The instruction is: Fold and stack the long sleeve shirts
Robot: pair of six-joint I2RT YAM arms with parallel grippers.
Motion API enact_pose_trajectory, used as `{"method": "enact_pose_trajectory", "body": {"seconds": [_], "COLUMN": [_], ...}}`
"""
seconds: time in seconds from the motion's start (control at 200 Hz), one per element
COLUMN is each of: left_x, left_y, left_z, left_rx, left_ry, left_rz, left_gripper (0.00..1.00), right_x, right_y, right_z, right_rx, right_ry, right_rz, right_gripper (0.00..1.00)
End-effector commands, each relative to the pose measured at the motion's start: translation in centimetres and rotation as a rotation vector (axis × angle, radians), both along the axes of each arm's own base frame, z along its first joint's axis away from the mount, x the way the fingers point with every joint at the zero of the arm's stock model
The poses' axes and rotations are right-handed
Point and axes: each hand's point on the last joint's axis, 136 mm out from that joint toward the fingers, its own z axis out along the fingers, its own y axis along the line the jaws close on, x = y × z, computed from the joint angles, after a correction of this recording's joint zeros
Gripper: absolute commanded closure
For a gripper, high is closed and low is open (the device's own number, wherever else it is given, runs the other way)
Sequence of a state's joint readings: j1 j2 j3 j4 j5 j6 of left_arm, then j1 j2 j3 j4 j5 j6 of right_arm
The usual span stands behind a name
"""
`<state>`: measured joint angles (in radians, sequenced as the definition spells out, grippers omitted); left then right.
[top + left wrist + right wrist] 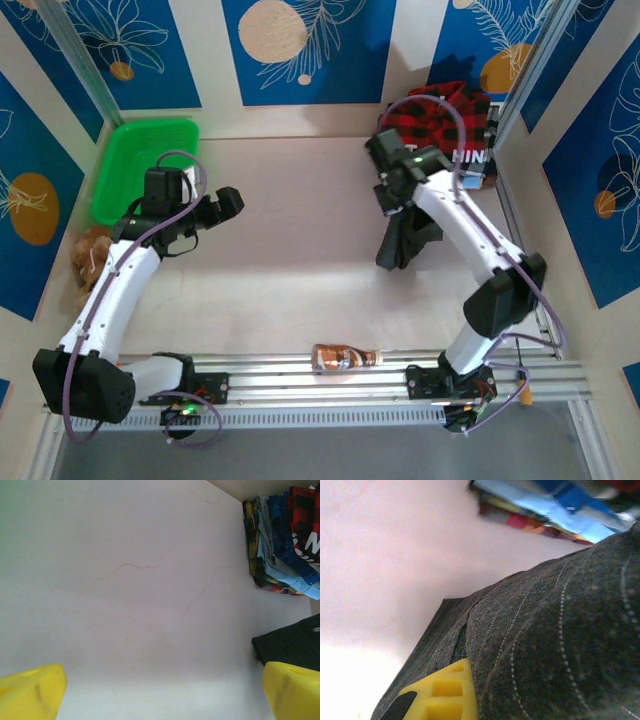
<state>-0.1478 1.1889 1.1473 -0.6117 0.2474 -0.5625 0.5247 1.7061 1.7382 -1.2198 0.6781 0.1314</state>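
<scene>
**Above the pale desk (300,260), right claw (393,196) grips a dark charcoal button-up shirt (405,240)**

Right of centre, the shirt, cloth with faint fine stripes, hangs bunched beneath the clamped claw. In the wrist view it lies over one yellow finger (440,692). Behind it, in the far right corner, a red-and-black plaid shirt (440,112) tops a pile of clothes (272,555). The left claw (228,203) hovers over the desk near a green plastic basket (145,165), fingers spread wide, holding nothing.

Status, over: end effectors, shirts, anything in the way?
Left end effector open, empty. Right end effector shut on charcoal shirt, hanging bunched, not yet folded. Plaid shirt tops the far-right clothes pile. Brown bottle lies on near rail.
</scene>
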Motion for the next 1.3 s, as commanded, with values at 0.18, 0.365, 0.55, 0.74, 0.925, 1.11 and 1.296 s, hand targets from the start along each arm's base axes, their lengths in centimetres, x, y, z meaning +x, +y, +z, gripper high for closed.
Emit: {"method": "enact_pose_trajectory", "body": {"seconds": [0.18, 0.365, 0.55, 0.74, 0.925, 1.11, 1.296], "left_x": [-1.5, -2.9, -4.0, -5.5, -6.2, -5.8, -5.0], "left_y": [0.3, 0.8, 1.0, 2.1, 2.1, -0.9, -6.9], "left_z": [-1.7, -3.2, -3.5, -2.4, -2.5, -6.3, -9.2], "left_rx": [0.007, 0.01, -0.006, -0.025, -0.103, -0.16, -0.207], "left_ry": [0.059, 0.094, 0.108, 0.119, 0.108, 0.168, 0.221], "left_rz": [-0.012, 0.008, 0.031, 0.126, 0.184, 0.128, 0.034], "left_gripper": [0.0, 0.0, 0.0, 0.0, 0.0, 0.0, 0.01], "right_x": [-4.1, -7.7, -9.4, -10.9, -13.6, -12.5, -9.4], "right_y": [13.8, 21.2, 24.7, 28.4, 28.4, 21.9, 15.4], "right_z": [-11.3, -16.1, -17.4, -11.8, -3.2, -0.3, -6.5], "right_rx": [-0.232, -0.108, 0.061, 0.464, 0.742, 0.746, 0.721], "right_ry": [0.319, 0.461, 0.574, 0.661, 0.697, 0.598, 0.591], "right_rz": [0.392, 0.456, 0.39, 0.322, 0.307, 0.162, -0.047], "right_gripper": [1.0, 0.96, 0.78, 0.47, 0.35, 0.32, 0.54]}}
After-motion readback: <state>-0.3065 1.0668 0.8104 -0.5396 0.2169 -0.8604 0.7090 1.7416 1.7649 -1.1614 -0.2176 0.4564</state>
